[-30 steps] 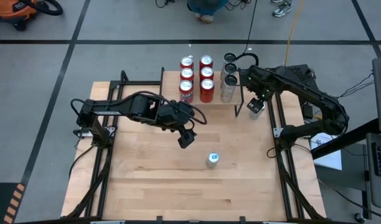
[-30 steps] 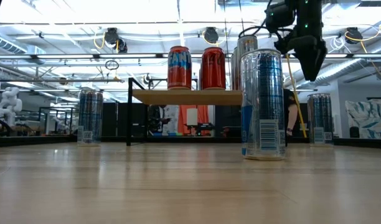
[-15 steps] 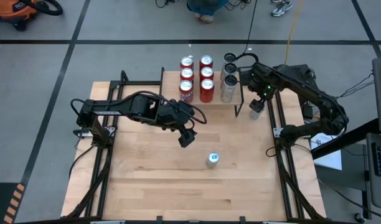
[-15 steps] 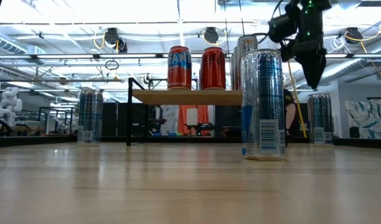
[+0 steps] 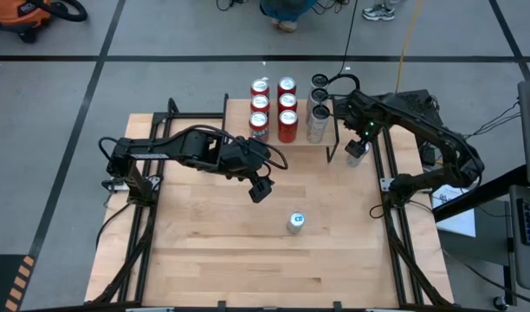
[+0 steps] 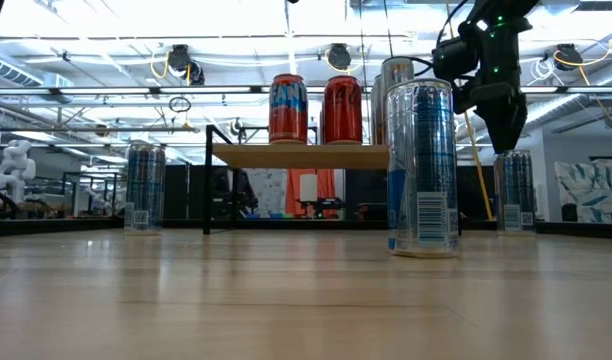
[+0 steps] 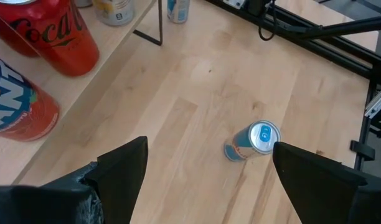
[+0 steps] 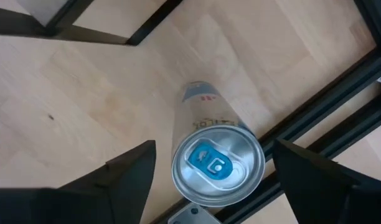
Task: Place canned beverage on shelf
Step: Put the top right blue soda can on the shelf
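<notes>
Right hand (image 5: 358, 149) is positioned at the far right edge of the tabletop (image 5: 204, 251), pointing straight down over an upright blue-and-silver slim can (image 8: 216, 163) that stands just beside the black frame rail. Its fingers (image 8: 125, 171) are spread wide on either side of the can top and are not touching it; in the low view the hand hangs just above that can (image 6: 513, 190). The right arm reaches in from the right side, elbow bent.

Left hand (image 5: 261, 191) hovers mid-tabletop, fingers (image 7: 125, 165) spread with nothing between them, the arm extended from the left.

A second slim can (image 5: 295, 223) stands alone near the tabletop centre.

The shelf (image 6: 301, 156) at the far edge carries red cans (image 5: 287, 121) and silver cans (image 5: 316, 126).
</notes>
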{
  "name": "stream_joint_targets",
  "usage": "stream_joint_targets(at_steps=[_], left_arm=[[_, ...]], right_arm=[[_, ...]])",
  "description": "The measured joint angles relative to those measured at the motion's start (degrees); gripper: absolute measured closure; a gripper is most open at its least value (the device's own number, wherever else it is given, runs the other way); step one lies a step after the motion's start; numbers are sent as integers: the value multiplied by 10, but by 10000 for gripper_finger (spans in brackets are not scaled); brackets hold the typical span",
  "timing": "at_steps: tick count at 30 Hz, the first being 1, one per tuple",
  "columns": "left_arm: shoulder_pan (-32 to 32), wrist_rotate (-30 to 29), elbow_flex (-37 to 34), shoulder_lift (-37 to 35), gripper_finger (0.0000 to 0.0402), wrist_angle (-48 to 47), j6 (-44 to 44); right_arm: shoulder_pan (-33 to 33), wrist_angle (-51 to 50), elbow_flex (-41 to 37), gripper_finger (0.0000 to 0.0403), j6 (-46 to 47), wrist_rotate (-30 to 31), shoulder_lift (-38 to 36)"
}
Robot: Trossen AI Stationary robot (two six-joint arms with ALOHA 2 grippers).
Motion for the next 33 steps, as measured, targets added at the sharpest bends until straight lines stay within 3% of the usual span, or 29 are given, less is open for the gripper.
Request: stream_joint_targets(at_steps=[33], left_arm=[[-8, 2, 0, 0, 54, 0, 1]], right_arm=[[0, -12, 0, 125, 0, -11, 36]])
